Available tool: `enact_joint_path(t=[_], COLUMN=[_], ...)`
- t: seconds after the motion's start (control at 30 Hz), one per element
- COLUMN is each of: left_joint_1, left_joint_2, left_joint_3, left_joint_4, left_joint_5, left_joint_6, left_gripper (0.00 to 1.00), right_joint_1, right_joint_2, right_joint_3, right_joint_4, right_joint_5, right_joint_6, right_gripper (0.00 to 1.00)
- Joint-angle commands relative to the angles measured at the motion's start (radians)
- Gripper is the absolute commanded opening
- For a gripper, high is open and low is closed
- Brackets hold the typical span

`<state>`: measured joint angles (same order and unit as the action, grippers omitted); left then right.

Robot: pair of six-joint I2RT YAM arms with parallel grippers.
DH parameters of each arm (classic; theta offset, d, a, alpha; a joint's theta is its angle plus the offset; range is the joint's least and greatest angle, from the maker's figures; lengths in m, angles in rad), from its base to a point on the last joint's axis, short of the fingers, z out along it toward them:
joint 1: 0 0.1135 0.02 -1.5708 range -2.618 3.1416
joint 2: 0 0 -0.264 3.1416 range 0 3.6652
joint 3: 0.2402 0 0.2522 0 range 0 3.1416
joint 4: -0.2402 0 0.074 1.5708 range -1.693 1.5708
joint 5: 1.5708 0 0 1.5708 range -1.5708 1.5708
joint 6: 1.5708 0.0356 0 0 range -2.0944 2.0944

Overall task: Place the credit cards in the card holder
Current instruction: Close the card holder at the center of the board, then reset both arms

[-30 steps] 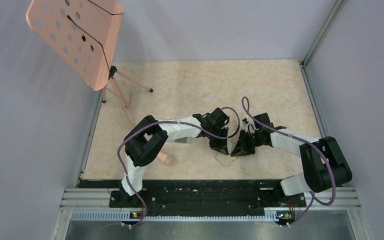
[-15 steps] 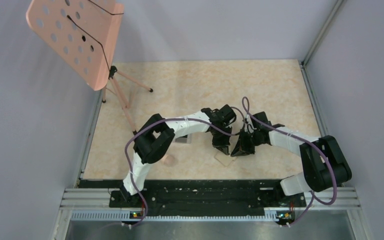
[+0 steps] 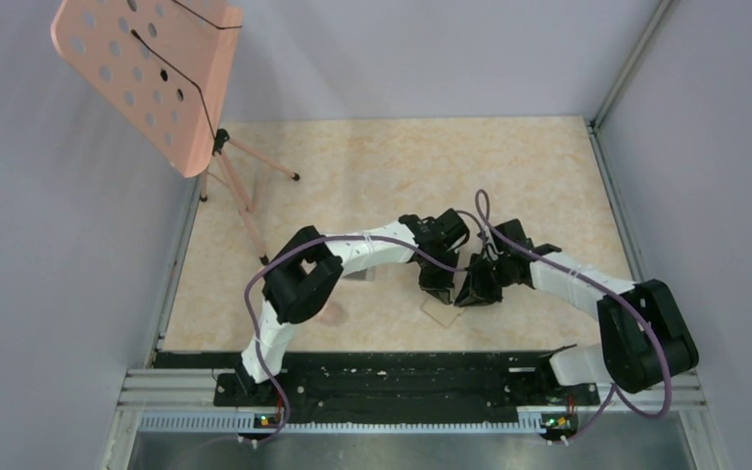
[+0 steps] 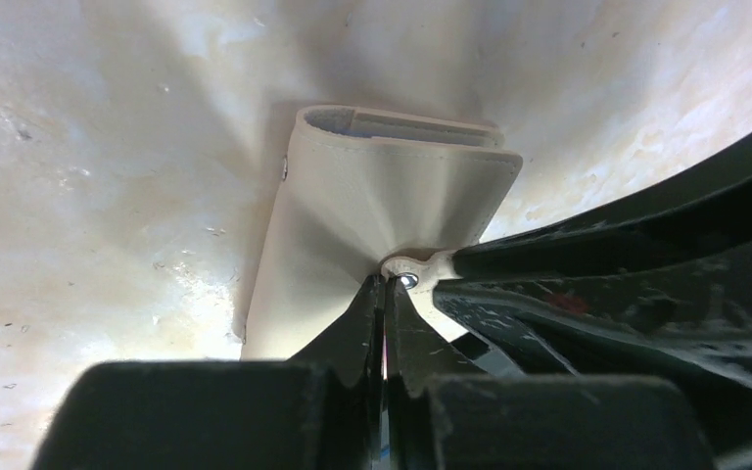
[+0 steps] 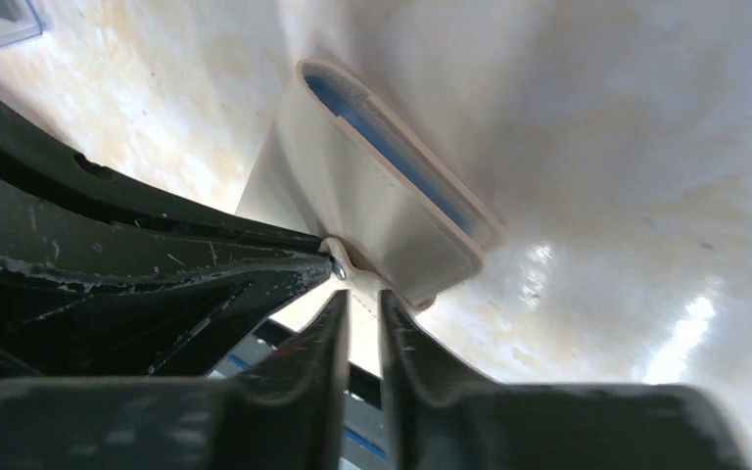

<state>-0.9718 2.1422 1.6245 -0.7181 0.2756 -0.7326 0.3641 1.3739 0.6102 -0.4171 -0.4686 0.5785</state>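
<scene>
- Pinching the snap tab (image 4: 413,266) of the tan card holder (image 4: 382,196) with the left gripper (image 4: 384,294), fingers clamped tight together, leather puckered toward the pinch.
- Flanking that same tab with the right gripper (image 5: 357,308), fingers a sliver apart; gripping or merely bracketing it, impossible to tell.
- Keeping the card holder folded, blue lining showing at its far end, between both grippers near the middle of the near edge of the table (image 3: 401,166), just beside a clear plastic box (image 3: 438,311).
- Judged early in the task: no credit cards visible anywhere, none seen in the holder; opening it, fetching the cards and sliding them in all seemingly left to do.
- Nothing legible: no brand, label or writing on holder, box or arms.
</scene>
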Motion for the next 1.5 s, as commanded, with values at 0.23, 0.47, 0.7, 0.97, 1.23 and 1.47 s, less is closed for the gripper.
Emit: enact_joint_path(t=[0.23,0.47,0.7,0.97,1.23,1.47], left_joint_1=[0.002,0.114,0.316,0.442,0.558,0.715], left_joint_2=[-0.309,-0.583,-0.959,-1.350,-1.419,-1.144], left_joint_3=[-0.284,-0.559,-0.873,-1.002,-1.241,-1.302], left_joint_4=[0.359,0.624,0.802,0.581,0.854,1.181], left_joint_5=[-0.125,-0.069,-0.145,-0.688,-0.821,-0.694], left_joint_6=[-0.010,-0.095,-0.080,0.272,0.536,0.669], left_gripper=[0.43,0.59,0.74,0.86,0.99,0.99], right_joint_1=[0.004,-0.031,-0.078,-0.097,-0.099,-0.119], right_joint_2=[-0.197,-0.225,-0.252,-0.362,-0.450,-0.320], right_joint_3=[0.102,0.142,0.212,0.086,-0.256,-0.424], right_joint_4=[-0.107,-0.117,-0.110,0.104,0.652,1.074], right_joint_5=[0.110,0.119,0.253,0.616,1.007,1.011], right_joint_6=[-0.022,-0.050,-0.129,-0.197,-0.348,-0.425], right_gripper=[0.49,0.70,0.95,0.99,0.99,0.98])
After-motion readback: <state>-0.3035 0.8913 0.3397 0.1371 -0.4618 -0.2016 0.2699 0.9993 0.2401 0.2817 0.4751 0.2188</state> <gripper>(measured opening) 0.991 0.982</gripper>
